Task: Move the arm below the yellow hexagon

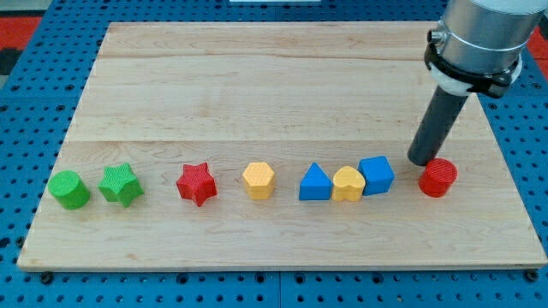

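Note:
The yellow hexagon (258, 180) sits on the wooden board (257, 85) near the middle of a row of blocks. My tip (421, 160) rests on the board far to the view's right of it, just above and left of the red cylinder (437, 177), very close to it. The tip is also just right of the blue cube (376, 174). The rod rises up and right to the grey arm (479, 34).
Along the row, from the view's left: a green cylinder (69, 189), a green star (120, 184), a red star (198, 184), then right of the hexagon a blue triangle (315, 183) and a yellow heart-like block (348, 184) touching the blue cube.

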Available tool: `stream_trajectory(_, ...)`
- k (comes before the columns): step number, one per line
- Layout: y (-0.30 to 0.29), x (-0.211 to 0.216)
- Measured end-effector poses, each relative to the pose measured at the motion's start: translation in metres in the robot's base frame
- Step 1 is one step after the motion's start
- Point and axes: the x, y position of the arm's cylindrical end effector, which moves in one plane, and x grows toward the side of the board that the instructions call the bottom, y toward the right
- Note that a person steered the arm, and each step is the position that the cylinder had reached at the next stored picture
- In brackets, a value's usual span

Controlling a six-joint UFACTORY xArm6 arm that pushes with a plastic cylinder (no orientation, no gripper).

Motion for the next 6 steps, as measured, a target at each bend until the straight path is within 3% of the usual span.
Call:
stream_trajectory(1,-0.005,-0.058)
stream_trajectory(2,0.071,-0.064)
stream_trajectory(3,0.167,-0.024)
stream_trajectory(4,0.143,0.087)
stream_trajectory(5,0.049,0.139)
stream_trajectory(6,-0.082,0.130)
